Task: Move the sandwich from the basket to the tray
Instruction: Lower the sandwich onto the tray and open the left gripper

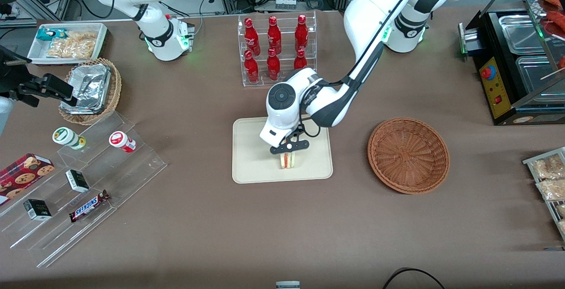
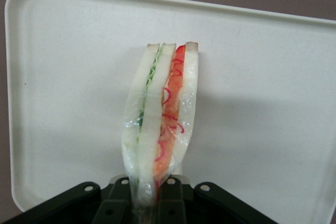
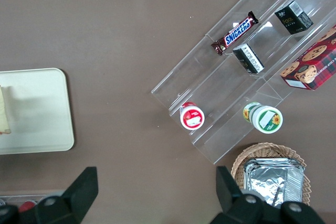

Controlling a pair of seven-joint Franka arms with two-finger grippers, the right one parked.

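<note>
The sandwich (image 1: 288,160) is a pale wedge in clear wrap with green and red filling showing along its edge (image 2: 160,114). My gripper (image 1: 289,150) is shut on its narrow end, black fingers (image 2: 178,203) pressed to both sides. It hangs upright low over the middle of the beige tray (image 1: 251,156), close to the tray's surface (image 2: 68,77); contact cannot be told. The reddish-brown wicker basket (image 1: 408,154) sits beside the tray toward the working arm's end, with nothing in it. The right wrist view shows the tray's corner (image 3: 37,114) and a sliver of the sandwich (image 3: 5,111).
A clear rack of red bottles (image 1: 274,48) stands farther from the front camera than the tray. Toward the parked arm's end are a stepped acrylic shelf with snacks (image 1: 79,183) and a lighter basket holding a foil container (image 1: 90,90). A black appliance (image 1: 516,68) stands at the working arm's end.
</note>
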